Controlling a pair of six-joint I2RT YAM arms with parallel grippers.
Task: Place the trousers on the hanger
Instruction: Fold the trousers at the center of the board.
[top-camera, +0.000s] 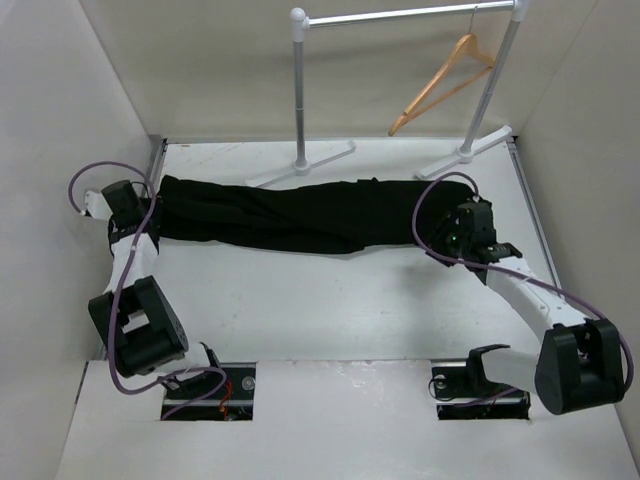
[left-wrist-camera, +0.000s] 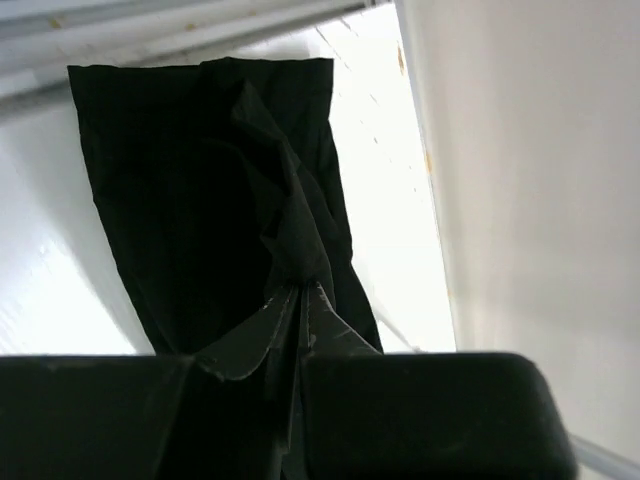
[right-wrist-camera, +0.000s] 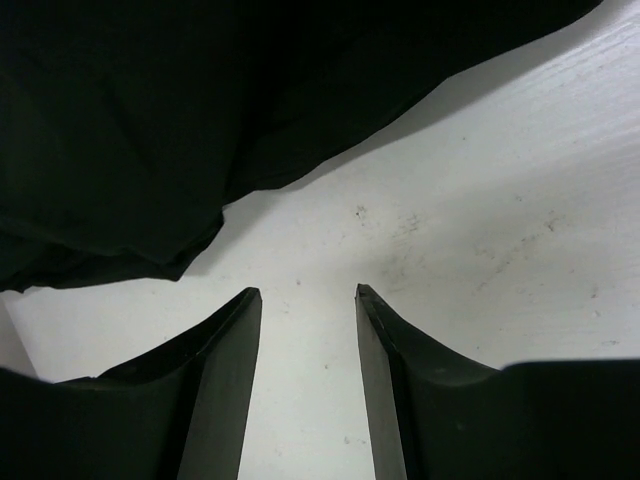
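The black trousers (top-camera: 290, 213) lie stretched left to right across the far half of the white table. My left gripper (top-camera: 150, 212) is shut on their left end; in the left wrist view the fingertips (left-wrist-camera: 322, 318) pinch a fold of the black cloth (left-wrist-camera: 190, 190). My right gripper (top-camera: 452, 243) is open at the trousers' right end, just off the cloth; in the right wrist view its gap (right-wrist-camera: 308, 295) is over bare table with the cloth edge (right-wrist-camera: 150, 140) just ahead. The tan wooden hanger (top-camera: 444, 82) hangs on the rail at the back right.
A silver rail (top-camera: 400, 14) on grey posts with white feet (top-camera: 302, 163) stands behind the trousers. White walls close in on both sides. Open table lies between the trousers and the arm bases.
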